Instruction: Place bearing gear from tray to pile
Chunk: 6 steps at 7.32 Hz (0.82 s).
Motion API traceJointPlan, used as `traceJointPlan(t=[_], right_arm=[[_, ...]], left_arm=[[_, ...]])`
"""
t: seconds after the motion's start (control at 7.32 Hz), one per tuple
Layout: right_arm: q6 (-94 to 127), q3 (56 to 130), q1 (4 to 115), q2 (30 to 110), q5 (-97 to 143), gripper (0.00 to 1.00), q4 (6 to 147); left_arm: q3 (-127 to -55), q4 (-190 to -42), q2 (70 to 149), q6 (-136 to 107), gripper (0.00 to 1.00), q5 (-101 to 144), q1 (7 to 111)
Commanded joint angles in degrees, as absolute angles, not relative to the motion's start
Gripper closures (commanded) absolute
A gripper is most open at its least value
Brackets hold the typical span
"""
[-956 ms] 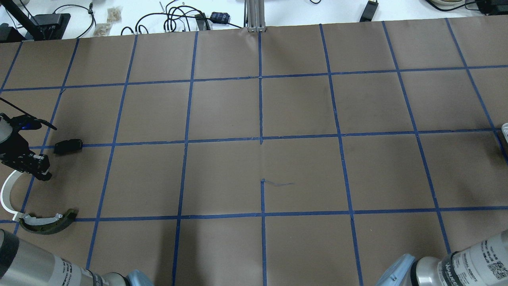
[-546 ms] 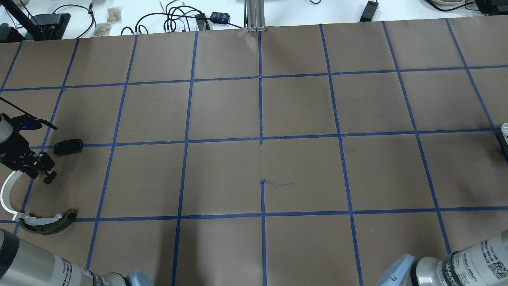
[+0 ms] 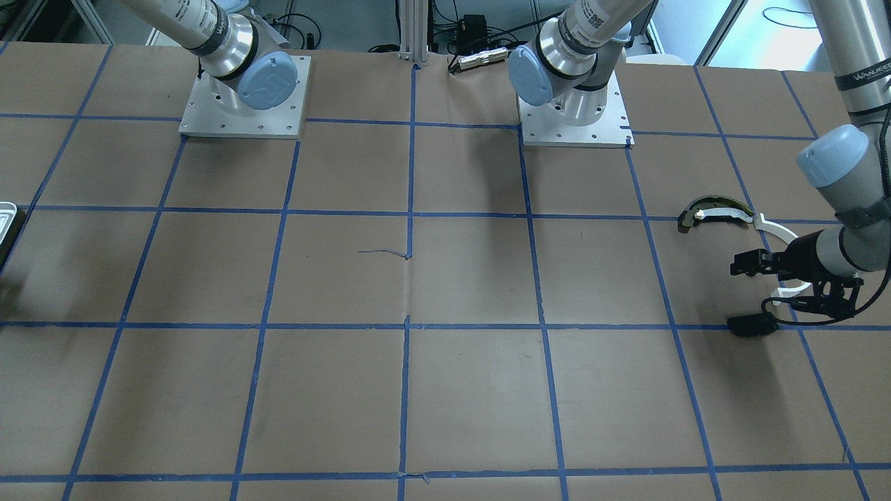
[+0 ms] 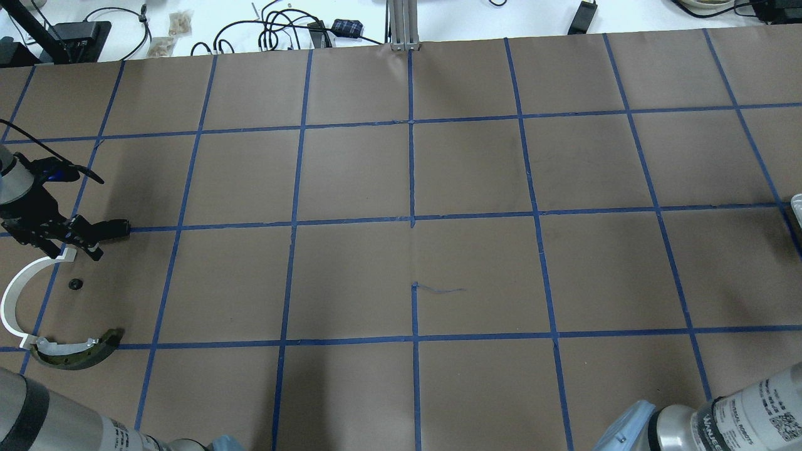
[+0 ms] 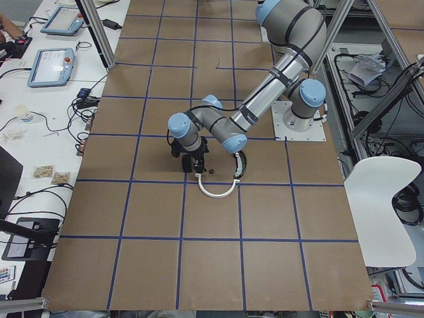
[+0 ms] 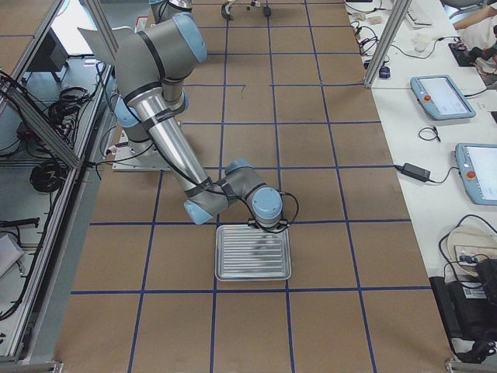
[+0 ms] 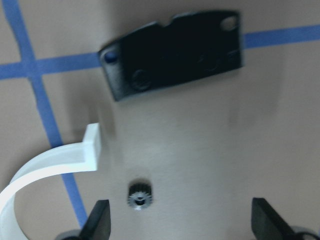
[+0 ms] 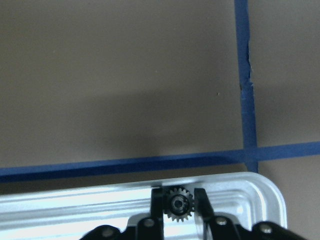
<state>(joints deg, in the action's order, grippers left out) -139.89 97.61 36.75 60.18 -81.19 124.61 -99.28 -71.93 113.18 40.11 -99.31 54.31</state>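
Observation:
A small dark bearing gear (image 4: 76,284) lies on the paper inside the pile, and shows in the left wrist view (image 7: 139,195). The pile holds a white arc strip (image 4: 14,294), a dark olive curved piece (image 4: 81,352) and a black plate with holes (image 7: 172,52). My left gripper (image 7: 182,225) is open and empty, a little above the gear, beside the plate (image 4: 113,228). My right gripper (image 8: 179,205) is shut on a second bearing gear (image 8: 179,204) just over the white tray's rim (image 8: 250,192). The tray (image 6: 252,252) lies at the table's right end.
The brown paper has a blue tape grid. The tray's edge shows at the right border of the overhead view (image 4: 797,207). Cables and boxes lie beyond the table's far edge (image 4: 282,28). The arm bases stand on plates at the near side (image 3: 574,115).
My left gripper has opened and drawn back toward the black plate. The small gear it carried now lies on the paper beside the white arc.

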Motion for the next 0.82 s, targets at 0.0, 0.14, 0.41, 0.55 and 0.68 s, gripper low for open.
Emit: traceJointPlan(t=[0.0, 0.14, 0.41, 0.55, 0.68], right_arm=[[-137.1, 94.6, 37.3, 62.9, -81.6, 0.72, 123.2], [-133.6, 94.0, 37.9, 64.8, -81.7, 0.72, 119.6], [-120.7, 94.0, 46.0, 76.2, -82.6, 0.72, 108.1], [-111.4, 94.4, 51.5, 79.7, -84.2, 0.72, 104.2], [-102.0, 94.3, 56.8, 81.9, -84.2, 0.72, 100.1]], left_arm=[[-98.5, -74.0, 109.9, 34.7, 0.00, -98.6, 59.6], [-98.5, -74.0, 108.2, 34.5, 0.00, -98.1, 61.1], [-98.5, -74.0, 105.8, 30.4, 0.00, -98.0, 65.1], [-98.5, -74.0, 105.2, 29.3, 0.00, -95.6, 66.7], [-98.5, -74.0, 104.8, 25.7, 0.00, -94.5, 68.4]])
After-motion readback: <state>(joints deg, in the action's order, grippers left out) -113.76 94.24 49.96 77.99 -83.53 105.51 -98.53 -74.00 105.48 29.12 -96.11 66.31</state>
